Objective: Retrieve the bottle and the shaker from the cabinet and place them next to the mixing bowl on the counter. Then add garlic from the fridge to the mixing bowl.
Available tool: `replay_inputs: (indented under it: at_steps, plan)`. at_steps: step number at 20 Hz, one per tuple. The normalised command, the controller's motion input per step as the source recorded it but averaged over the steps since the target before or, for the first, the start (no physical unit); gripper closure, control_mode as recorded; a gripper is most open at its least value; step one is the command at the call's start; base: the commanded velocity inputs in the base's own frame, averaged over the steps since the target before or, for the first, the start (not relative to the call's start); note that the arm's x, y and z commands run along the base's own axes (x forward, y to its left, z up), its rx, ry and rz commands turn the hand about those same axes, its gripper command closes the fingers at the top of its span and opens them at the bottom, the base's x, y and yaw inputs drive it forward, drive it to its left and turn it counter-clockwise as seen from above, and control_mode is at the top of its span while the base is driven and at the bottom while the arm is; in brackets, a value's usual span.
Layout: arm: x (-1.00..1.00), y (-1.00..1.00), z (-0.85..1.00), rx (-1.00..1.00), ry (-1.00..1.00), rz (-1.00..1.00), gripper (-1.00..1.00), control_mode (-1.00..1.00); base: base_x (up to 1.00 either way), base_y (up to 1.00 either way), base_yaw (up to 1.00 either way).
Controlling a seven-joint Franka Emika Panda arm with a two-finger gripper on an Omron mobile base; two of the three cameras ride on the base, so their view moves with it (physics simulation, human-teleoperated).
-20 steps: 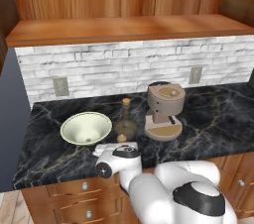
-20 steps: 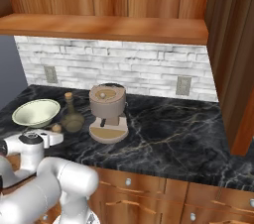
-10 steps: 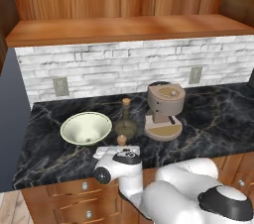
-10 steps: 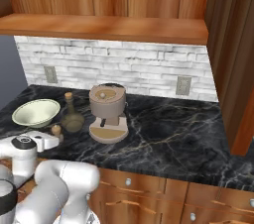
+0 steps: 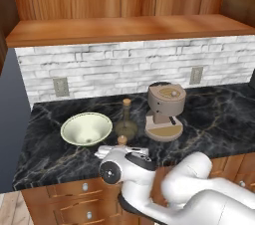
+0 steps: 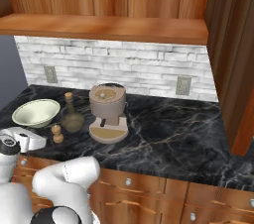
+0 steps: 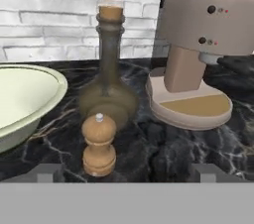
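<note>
Black marbled counter and everything standing on it sit at the same places in both base views as a second ago: bowl, bottle, shaker and coffee machine have not shifted. What has changed is the arm. Its white elbow has dropped lower and farther right in the left base view, and the hand has drawn back toward the front edge of the counter.

The gripper now lies low and level at lower centre of the left base view, just in front of the wooden shaker, pointing toward the brick wall. In the right base view it sits at the far left edge, with the shaker just to its right. Its jaws stand wide apart, holding nothing; in the hand view the shaker stands upright at lower centre, apart from both tips.

The bottle stands directly behind the shaker, close to it, with the mixing bowl at the left and the coffee machine at the right. In the left base view the bottle sits between the mixing bowl and coffee machine.
</note>
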Motion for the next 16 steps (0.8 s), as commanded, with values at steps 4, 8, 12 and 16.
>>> replay_inputs:
  at_steps: [4, 8, 12, 16]
  plan:
    - [-0.8, 0.0, 0.97, 0.28, 0.25, -0.01, -1.0, -1.0, 0.0, 0.0, 0.0]
    - [-0.73, 0.0, 1.0, 0.21, 0.22, -0.03, -1.0, -1.0, 0.0, 0.0, 0.0]
    - [-0.01, -0.18, 0.94, 0.0, 0.34, 0.0, -1.0, -1.0, 0.0, 0.0, 0.0]
    - [0.27, -0.28, 0.76, -0.04, 0.35, 0.12, -1.0, -1.0, 0.0, 0.0, 0.0]
